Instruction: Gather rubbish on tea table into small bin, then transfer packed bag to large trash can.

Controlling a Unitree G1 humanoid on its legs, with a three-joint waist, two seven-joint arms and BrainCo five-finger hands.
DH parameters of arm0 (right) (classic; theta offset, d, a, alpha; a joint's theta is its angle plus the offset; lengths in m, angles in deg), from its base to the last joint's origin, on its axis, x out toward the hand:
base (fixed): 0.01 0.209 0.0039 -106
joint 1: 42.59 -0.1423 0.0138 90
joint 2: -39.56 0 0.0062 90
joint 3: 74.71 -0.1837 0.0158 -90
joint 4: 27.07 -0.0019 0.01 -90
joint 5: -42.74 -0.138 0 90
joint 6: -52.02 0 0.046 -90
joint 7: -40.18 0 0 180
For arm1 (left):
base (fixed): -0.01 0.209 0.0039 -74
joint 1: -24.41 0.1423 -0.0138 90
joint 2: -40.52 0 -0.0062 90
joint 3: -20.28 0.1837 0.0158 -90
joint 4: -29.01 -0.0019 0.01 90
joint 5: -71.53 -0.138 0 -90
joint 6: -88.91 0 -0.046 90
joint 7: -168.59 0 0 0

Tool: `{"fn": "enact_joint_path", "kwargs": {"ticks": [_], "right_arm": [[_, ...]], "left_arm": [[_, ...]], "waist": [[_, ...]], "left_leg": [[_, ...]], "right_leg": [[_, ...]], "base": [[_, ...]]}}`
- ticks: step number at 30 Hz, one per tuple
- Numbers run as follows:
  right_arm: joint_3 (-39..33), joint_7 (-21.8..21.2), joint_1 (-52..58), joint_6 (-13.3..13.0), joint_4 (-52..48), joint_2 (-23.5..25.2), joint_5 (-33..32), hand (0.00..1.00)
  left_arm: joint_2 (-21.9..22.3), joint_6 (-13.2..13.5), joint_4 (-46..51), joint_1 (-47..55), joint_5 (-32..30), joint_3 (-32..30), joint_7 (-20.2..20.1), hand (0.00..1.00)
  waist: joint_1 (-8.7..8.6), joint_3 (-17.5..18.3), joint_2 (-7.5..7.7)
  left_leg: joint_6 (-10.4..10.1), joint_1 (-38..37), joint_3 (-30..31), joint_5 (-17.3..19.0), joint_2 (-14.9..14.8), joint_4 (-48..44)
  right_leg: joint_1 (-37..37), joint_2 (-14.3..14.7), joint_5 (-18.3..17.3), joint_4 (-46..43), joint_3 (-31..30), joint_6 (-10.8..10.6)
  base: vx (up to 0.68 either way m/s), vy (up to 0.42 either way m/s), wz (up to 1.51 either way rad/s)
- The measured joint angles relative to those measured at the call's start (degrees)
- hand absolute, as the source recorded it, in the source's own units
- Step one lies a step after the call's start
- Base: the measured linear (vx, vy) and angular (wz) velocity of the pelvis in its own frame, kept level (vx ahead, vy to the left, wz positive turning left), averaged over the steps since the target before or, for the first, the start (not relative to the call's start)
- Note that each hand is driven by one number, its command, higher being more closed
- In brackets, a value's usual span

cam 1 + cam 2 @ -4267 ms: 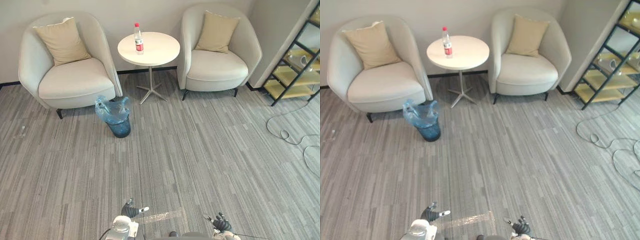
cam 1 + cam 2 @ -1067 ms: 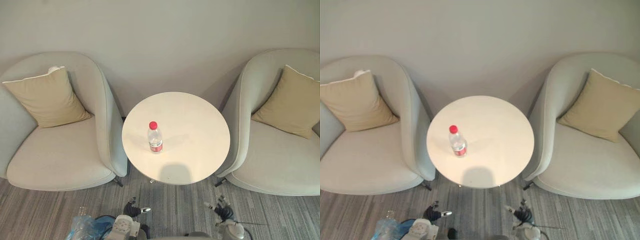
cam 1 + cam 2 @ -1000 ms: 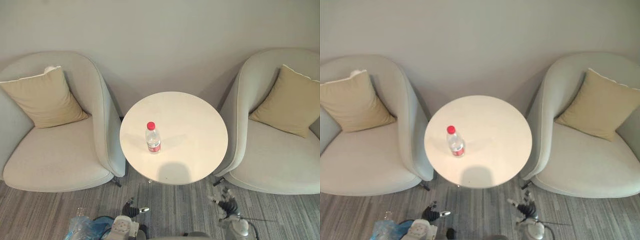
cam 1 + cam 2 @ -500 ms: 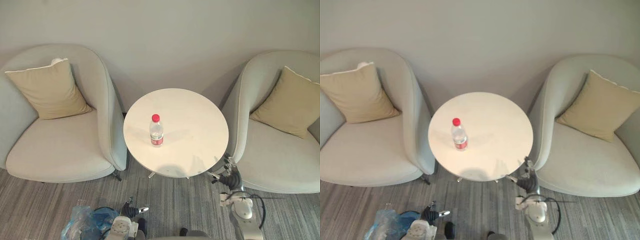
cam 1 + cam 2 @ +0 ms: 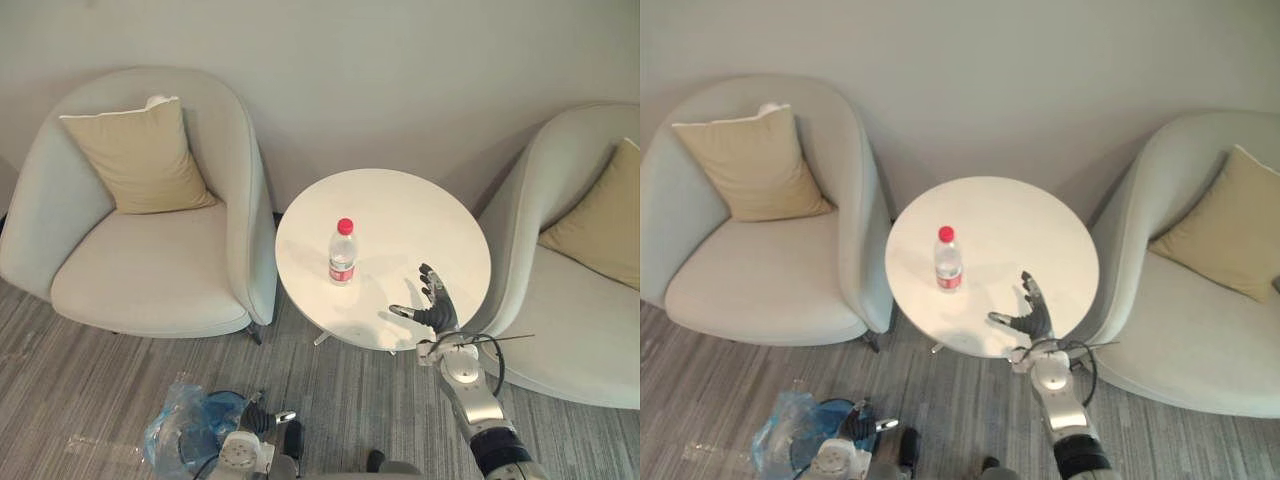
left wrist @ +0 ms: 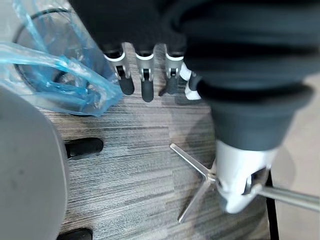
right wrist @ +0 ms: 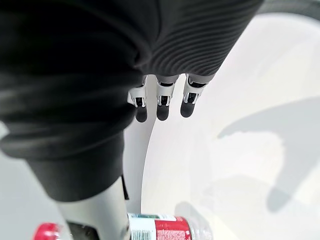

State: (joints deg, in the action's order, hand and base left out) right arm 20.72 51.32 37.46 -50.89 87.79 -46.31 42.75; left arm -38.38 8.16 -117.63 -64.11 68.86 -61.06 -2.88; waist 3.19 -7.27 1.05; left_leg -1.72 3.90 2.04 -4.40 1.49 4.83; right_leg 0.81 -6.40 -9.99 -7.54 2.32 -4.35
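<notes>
— Where do your eyes sit?
— High on my head, facing down and forward at the round worktop [image 5: 420,215] by the wall [image 5: 400,80]. Set slightly apart, they share almost the whole scene.
— And your wrists?
— Each camera looks along its own fingers from very close. The left one faces down past my left hand [image 6: 145,82] at the carpet [image 6: 130,165], with the small bin [image 6: 60,85] just beside. The right one looks past my right hand [image 7: 161,100] across the worktop, with the bottle [image 7: 167,227] near.
— What overlaps?
— The eyes share the bin with my left wrist, and the worktop and bottle with my right.
</notes>
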Motion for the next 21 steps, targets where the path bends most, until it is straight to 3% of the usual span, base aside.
{"fn": "enact_joint_path", "kwargs": {"ticks": [8, 21], "right_arm": [[0.00, 2.73, -8.11, 0.53, 5.95, 0.06, -0.12, 0.00], [2.99, 2.85, -16.86, 0.84, 12.83, -0.69, -2.71, 0.00]], "left_arm": [[0.10, 0.19, 1.91, 0.12, 0.71, -0.11, 0.10, 0.00], [0.01, 1.36, 3.36, -1.30, 2.55, 0.00, 0.26, 0.00]], "waist": [[0.72, -1.98, -0.45], [1.98, -6.54, -0.80]], "left_leg": [[0.00, 0.18, 1.99, 0.00, 0.21, -0.07], [-0.13, 2.63, 5.11, -1.07, 0.51, -0.98]], "right_leg": [[-1.20, 0.06, 0.00, 0.85, 1.01, 0.02], [-0.66, 0.10, 0.02, 0.92, 3.95, 0.09]], "base": [[0.03, -0.019, 0.13], [-0.04, -0.018, 0.12]]}}
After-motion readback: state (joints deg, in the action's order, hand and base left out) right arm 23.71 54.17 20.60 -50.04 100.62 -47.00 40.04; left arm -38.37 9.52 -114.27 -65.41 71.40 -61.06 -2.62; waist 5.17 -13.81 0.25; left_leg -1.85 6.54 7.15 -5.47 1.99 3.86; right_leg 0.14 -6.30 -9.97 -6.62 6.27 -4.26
